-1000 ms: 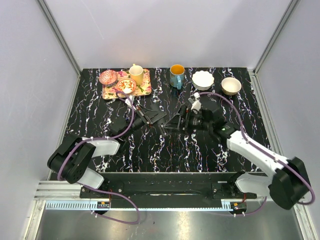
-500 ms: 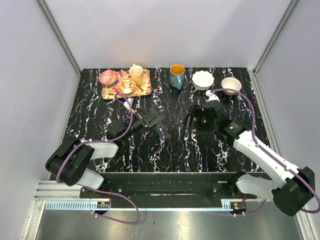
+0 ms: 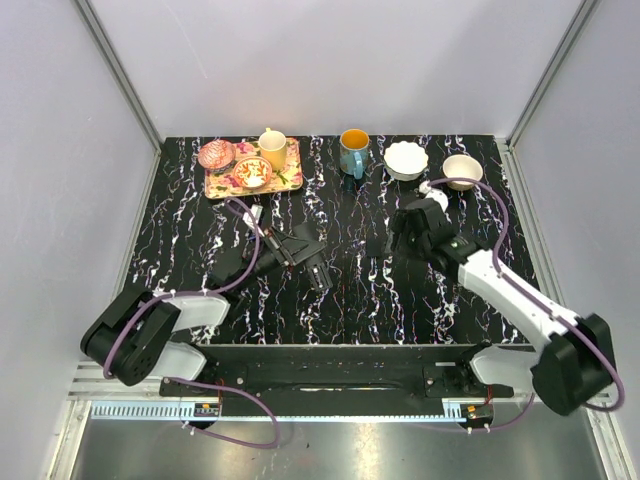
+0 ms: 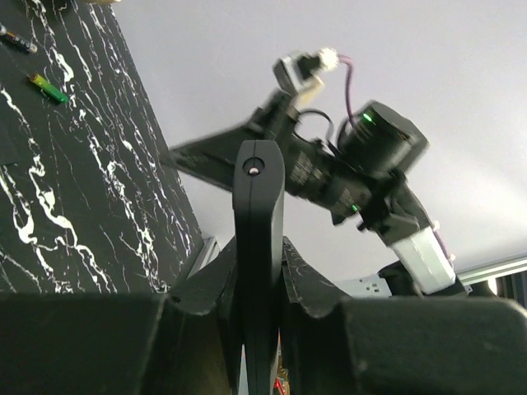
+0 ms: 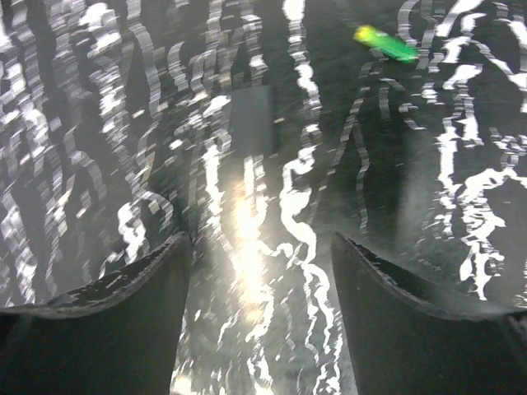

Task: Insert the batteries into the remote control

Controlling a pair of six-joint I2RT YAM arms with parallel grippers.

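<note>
My left gripper [image 3: 297, 246] is shut on the black remote control [image 3: 318, 271] and holds it above the table's middle. In the left wrist view the remote [image 4: 258, 222] stands edge-on between my fingers [image 4: 198, 288]. My right gripper [image 3: 402, 240] is open and empty, apart from the remote to its left. In the right wrist view its jaws [image 5: 259, 247] hang wide over the table, with a green battery [image 5: 385, 43] and a small dark rectangular cover [image 5: 251, 119] ahead. The left wrist view shows the green battery [image 4: 47, 87] and a dark battery [image 4: 18, 39] lying on the table.
A flowered tray [image 3: 290, 182] with a cup and small bowls stands at the back left. A blue mug [image 3: 353, 150] and two white bowls [image 3: 406, 159] [image 3: 462, 171] stand along the back edge. The black marbled table [image 3: 200, 250] has raised walls around it.
My right gripper has drawn back from the remote to the right and back. My left gripper has carried the remote slightly left and nearer, turning it.
</note>
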